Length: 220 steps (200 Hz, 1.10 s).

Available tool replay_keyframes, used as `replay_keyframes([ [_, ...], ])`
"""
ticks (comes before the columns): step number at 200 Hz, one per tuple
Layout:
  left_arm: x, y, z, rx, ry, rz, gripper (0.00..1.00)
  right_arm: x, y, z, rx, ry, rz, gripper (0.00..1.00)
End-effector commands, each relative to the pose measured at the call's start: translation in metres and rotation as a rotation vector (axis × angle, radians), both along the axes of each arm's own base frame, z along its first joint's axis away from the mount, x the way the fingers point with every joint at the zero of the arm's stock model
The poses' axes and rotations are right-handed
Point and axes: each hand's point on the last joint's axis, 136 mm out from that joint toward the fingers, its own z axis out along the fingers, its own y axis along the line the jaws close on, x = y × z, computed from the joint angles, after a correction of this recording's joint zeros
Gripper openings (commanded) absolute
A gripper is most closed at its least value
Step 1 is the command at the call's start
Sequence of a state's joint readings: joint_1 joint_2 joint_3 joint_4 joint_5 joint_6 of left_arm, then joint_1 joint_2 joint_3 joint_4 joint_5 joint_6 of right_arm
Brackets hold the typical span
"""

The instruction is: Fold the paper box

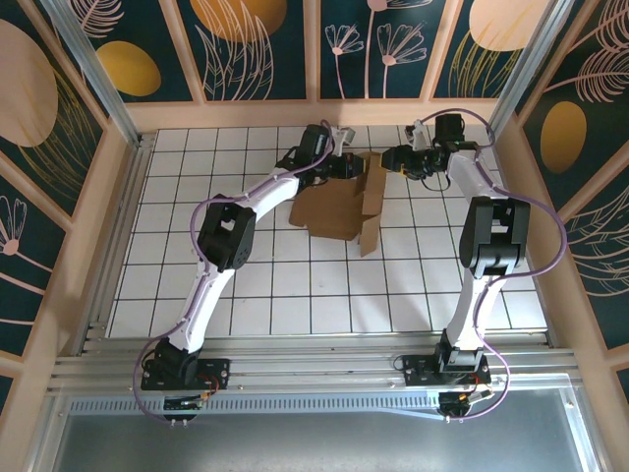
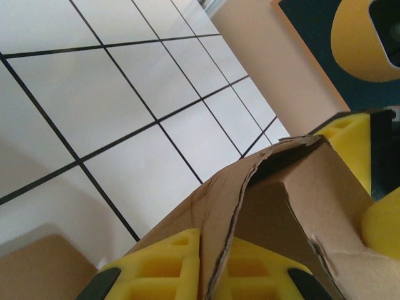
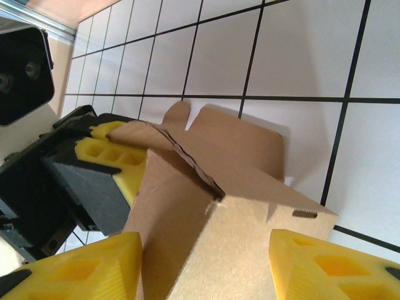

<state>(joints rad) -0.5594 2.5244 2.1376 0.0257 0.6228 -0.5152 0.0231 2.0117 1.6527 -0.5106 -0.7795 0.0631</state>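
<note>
Cardboard front and centre from above: the paper box (image 1: 329, 208) lay on the far middle of the counter (image 1: 223, 306), mostly flat, with one panel along its right side standing up. Both arms had reached in over its far edge. The left end effector (image 1: 351, 165) was at the top of that raised panel and the right end effector (image 1: 391, 157) just beside it, the two facing each other across the fold. One looked set to anchor the panel while the other worked it.

Over to the left wrist, and what a close-up: the left end effector (image 2: 215, 265) had its yellow pads pressed together on a thin cardboard edge. It was pinching a flap of the paper box (image 2: 294, 206), which rose bent and a little torn above the tiles. That pinch, I'd judge, was there to hold the crease upright. One of the right arm's yellow fingers (image 2: 353, 140) sat just beyond the flap.

Right wrist now: the right end effector (image 3: 206, 262) had its fingers apart, with a folded wall of the paper box (image 3: 231, 156) between them. Whether they squeezed it or merely bracketed it, I couldn't tell. Opposite, the left end effector (image 3: 119, 156) gripped the flap's corner, which would brace the box for the right arm's push.
</note>
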Motion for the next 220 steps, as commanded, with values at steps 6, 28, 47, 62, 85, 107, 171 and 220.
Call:
replay_keyframes([
  [6, -0.012, -0.002, 0.021, 0.021, -0.093, -0.051, 0.12, -0.008, -0.002, -0.008, -0.025, 0.030, -0.016, 0.56],
  [28, -0.016, 0.006, 0.016, 0.062, -0.129, -0.036, 0.14, -0.010, 0.000, -0.010, -0.016, 0.037, -0.008, 0.56],
  [47, -0.018, 0.011, 0.016, 0.078, -0.152, -0.033, 0.21, -0.013, 0.000, -0.010, -0.009, 0.039, -0.010, 0.56],
  [62, -0.025, 0.009, 0.018, 0.051, -0.151, -0.061, 0.36, -0.017, 0.001, -0.010, -0.001, 0.031, -0.011, 0.56],
  [85, -0.039, 0.001, 0.023, -0.056, -0.123, -0.117, 0.41, -0.021, 0.001, -0.012, -0.001, 0.029, -0.011, 0.56],
  [107, -0.047, -0.005, 0.022, -0.121, -0.094, -0.175, 0.41, -0.023, 0.001, -0.015, -0.004, 0.040, -0.010, 0.56],
  [171, -0.046, 0.011, 0.027, 0.014, -0.219, -0.148, 0.52, -0.021, 0.000, -0.008, -0.009, 0.029, -0.009, 0.56],
  [220, -0.051, 0.046, 0.056, 0.125, -0.411, -0.100, 0.61, -0.023, 0.001, -0.009, -0.009, 0.034, -0.006, 0.57],
])
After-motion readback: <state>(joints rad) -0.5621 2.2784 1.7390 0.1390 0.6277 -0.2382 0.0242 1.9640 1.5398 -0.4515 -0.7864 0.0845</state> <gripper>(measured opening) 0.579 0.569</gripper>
